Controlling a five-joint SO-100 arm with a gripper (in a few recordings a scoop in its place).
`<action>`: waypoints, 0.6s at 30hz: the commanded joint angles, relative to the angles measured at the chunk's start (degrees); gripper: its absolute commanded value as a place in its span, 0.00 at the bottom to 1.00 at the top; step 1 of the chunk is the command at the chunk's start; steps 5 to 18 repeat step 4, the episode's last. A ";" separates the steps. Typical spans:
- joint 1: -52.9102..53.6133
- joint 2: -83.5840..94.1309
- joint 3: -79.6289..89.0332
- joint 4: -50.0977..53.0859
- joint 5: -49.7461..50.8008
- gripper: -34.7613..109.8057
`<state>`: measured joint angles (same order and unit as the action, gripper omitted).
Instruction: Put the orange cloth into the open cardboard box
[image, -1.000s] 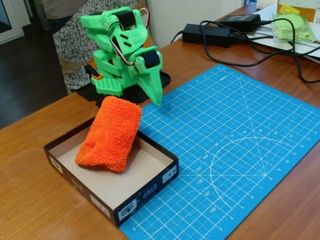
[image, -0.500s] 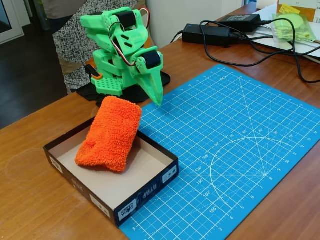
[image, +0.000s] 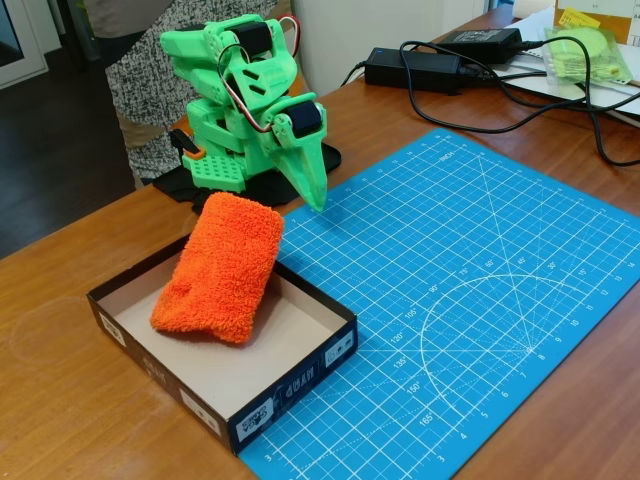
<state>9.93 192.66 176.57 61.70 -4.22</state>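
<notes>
The orange cloth (image: 218, 267) lies in the open cardboard box (image: 290, 385), its near end on the beige floor and its far end propped over the box's back wall. The bright green arm is folded up behind the box. Its gripper (image: 316, 203) points down at the blue mat's top left corner, just right of the cloth's far end and apart from it. The fingers are together, with nothing between them.
A blue cutting mat (image: 470, 300) covers the wooden table to the right of the box. Black power adapters (image: 412, 68) with cables and a pale green item in clear plastic (image: 588, 50) lie at the back right. A person in a patterned garment (image: 140, 90) stands behind the arm.
</notes>
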 joint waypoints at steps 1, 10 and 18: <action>0.97 0.79 0.00 0.88 -0.18 0.24; 2.02 0.79 -0.09 0.79 0.00 0.24; 2.02 0.79 -0.09 0.79 0.00 0.24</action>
